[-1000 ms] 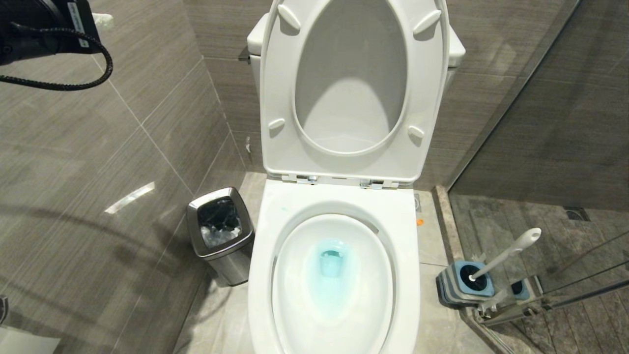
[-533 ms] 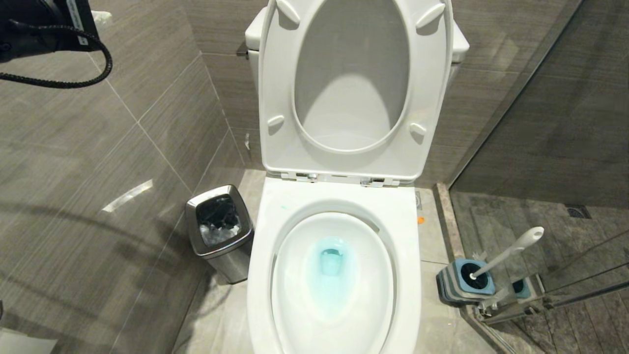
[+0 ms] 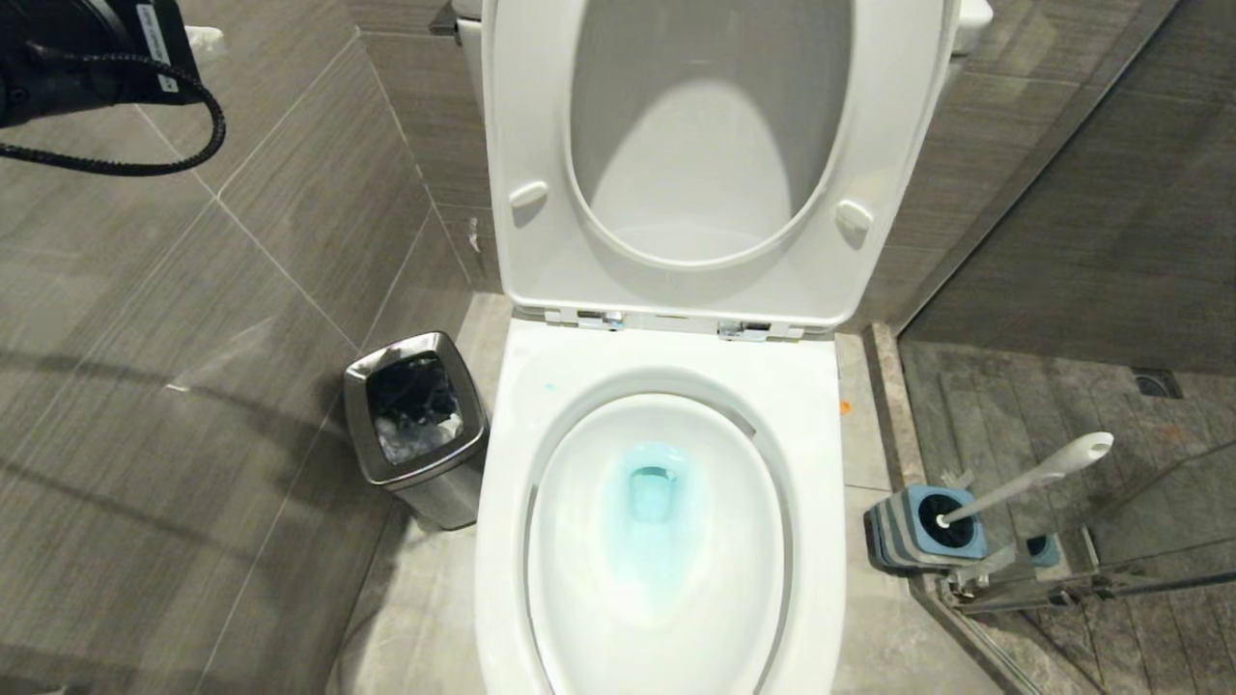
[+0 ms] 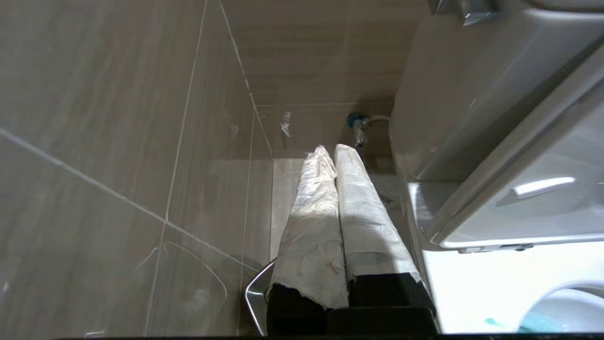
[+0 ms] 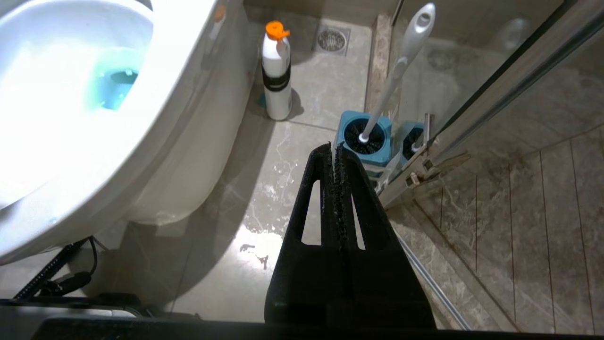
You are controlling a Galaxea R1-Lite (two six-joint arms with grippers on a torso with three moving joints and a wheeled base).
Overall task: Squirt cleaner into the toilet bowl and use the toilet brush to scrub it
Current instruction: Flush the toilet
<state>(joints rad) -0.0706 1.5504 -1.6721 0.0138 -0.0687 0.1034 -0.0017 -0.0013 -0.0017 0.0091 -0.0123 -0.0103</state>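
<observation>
We've got the toilet bowl (image 3: 657,541) wide open, seat and lid tipped back, so the turquoise cleaner (image 3: 649,502) pooled at the drain is easy to reach. The toilet brush (image 5: 396,71) leans in its blue holder (image 5: 365,141) on the floor beside the toilet, handle free to grab. Both the left gripper (image 4: 330,151) and the right gripper (image 5: 334,151) are clenched on nothing.

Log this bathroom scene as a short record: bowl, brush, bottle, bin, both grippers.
toilet bowl: seat and lid raised, turquoise cleaner pooled at the bottom
toilet brush: standing in its blue holder, on the floor right of the toilet
bottle: white, orange cap, upright beside the toilet base
bin: steel, left of the toilet
left gripper: shut, empty, near the wall
right gripper: shut, empty, above the floor near the holder
</observation>
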